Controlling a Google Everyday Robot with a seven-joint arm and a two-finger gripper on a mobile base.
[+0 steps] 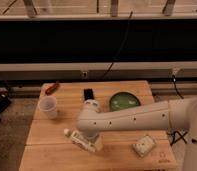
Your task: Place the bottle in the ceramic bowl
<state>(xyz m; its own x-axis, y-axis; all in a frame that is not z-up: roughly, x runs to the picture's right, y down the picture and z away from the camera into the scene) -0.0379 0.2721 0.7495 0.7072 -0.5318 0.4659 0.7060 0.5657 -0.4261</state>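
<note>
The whitish bottle [81, 141] lies on its side at the front left of the wooden table [47, 150], its white cap pointing left. The green ceramic bowl [124, 101] sits at the back right of the table and holds nothing. My arm reaches in from the right and bends down over the bottle. My gripper [90, 136] is at the arm's end, right above or against the bottle's right part, and is mostly hidden by the arm.
A white plastic cup [48, 106] stands at the left. A black flat object [88, 94] lies behind the arm, and a reddish-brown item [52, 88] lies at the back left corner. A square white packet [143, 145] lies at the front right.
</note>
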